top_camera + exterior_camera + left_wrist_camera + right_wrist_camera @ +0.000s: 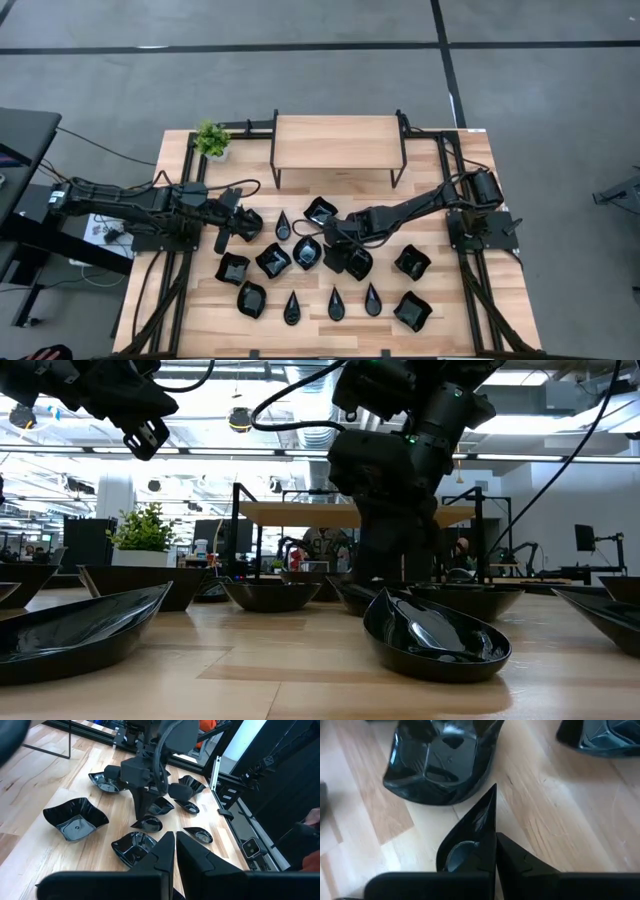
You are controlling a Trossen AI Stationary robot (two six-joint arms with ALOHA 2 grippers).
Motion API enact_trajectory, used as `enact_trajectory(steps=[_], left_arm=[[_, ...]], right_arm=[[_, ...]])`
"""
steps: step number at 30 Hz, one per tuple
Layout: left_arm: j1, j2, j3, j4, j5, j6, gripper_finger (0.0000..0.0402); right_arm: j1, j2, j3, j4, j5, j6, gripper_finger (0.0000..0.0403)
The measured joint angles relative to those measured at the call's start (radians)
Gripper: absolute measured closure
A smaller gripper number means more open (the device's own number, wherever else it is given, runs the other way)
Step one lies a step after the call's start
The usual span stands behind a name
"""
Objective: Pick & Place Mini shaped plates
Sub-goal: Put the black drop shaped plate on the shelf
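Note:
Several mini shaped plates, small glossy black dishes, lie spread over the wooden table (455, 290): teardrop ones (335, 303), squarish wavy ones (272, 260) and roundish ones (308, 252). My right gripper (327, 238) reaches in from the right to the middle of the table. It is shut on a teardrop plate (475, 827), which the left wrist view shows under its fingers (147, 824). My left gripper (175, 845) is shut with nothing in it. It hovers at the left (232, 228), above a plate (248, 222). My right gripper holds the teardrop plate by one long rim (492, 830), which runs up to the pointed tip (495, 787). One finger (520, 860) lies outside the rim, and the plate's glossy wall hides the other. The fingers slant down from the table's right. The plate appears to rest on the table.
A raised wooden shelf on black legs (335, 143) stands at the far middle. A small green potted plant (211, 140) is at the far left corner. Other plates crowd close around the held one (437, 760), (605, 737). Black frame rails (470, 290) run along both sides.

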Motion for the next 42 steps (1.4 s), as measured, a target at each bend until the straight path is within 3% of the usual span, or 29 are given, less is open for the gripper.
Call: enact_trajectory(steps=[33,37,42], left_arm=[[0.000,0.000,0.000,0.000,0.000,0.000,0.0382],[0.000,0.000,0.000,0.000,0.000,0.000,0.0382],[0.000,0.000,0.000,0.000,0.000,-0.001,0.0382]], right_arm=[[-0.006,-0.023,0.111,-0.249,0.028,0.018,0.0402],[-0.012,-0.022,0.111,-0.256,0.005,0.022,0.0375],[-0.019,-0.005,0.097,-0.240,-0.009,0.038,0.0300]])
